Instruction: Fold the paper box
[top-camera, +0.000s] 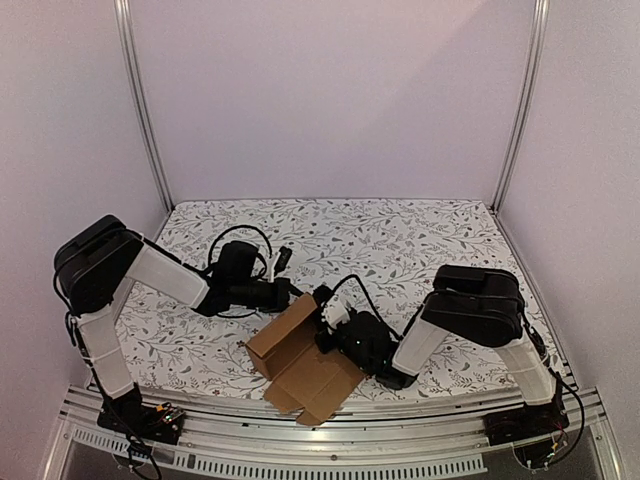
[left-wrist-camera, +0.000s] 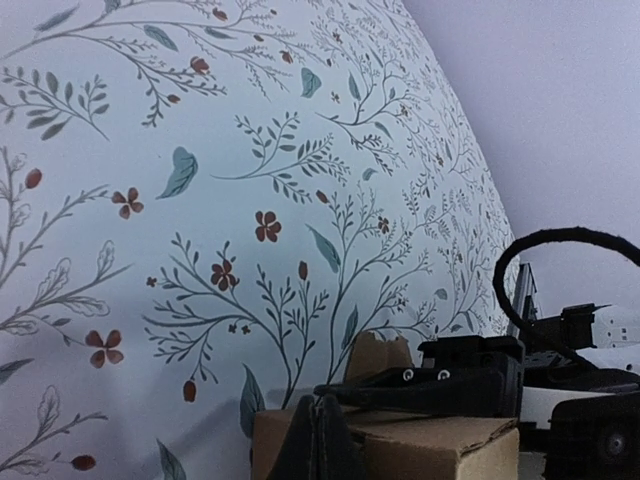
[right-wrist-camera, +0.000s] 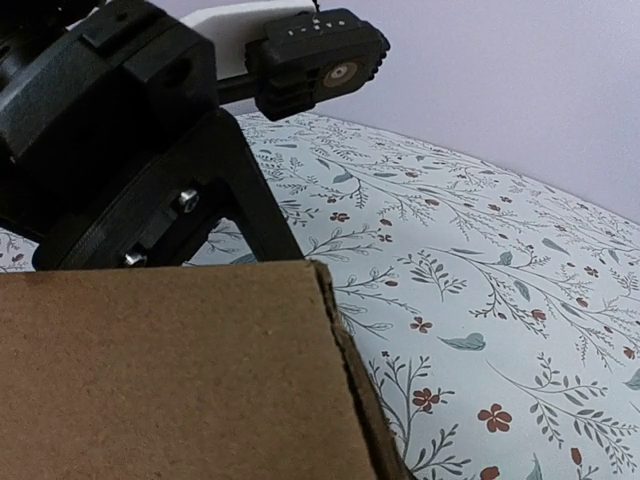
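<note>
I see the floral-printed table (top-camera: 420, 240) lying open behind and to both sides. The part-opened brown cardboard paper box (top-camera: 300, 365) sits centre, its near corner at the table's front edge. My left gripper (top-camera: 292, 294) is fully closed at the box's far edge. My right gripper (top-camera: 326, 320) is beside it, cardboard hiding its fingers, so I can't tell its state.

The brown paper box (top-camera: 300, 368) lies partly folded, flaps open, front centre.

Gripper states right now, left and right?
Left gripper: shut, at the paper box edge; whether it grips the box cannot be told.
Right gripper: against the paper box; jaws hidden, cannot tell.
</note>
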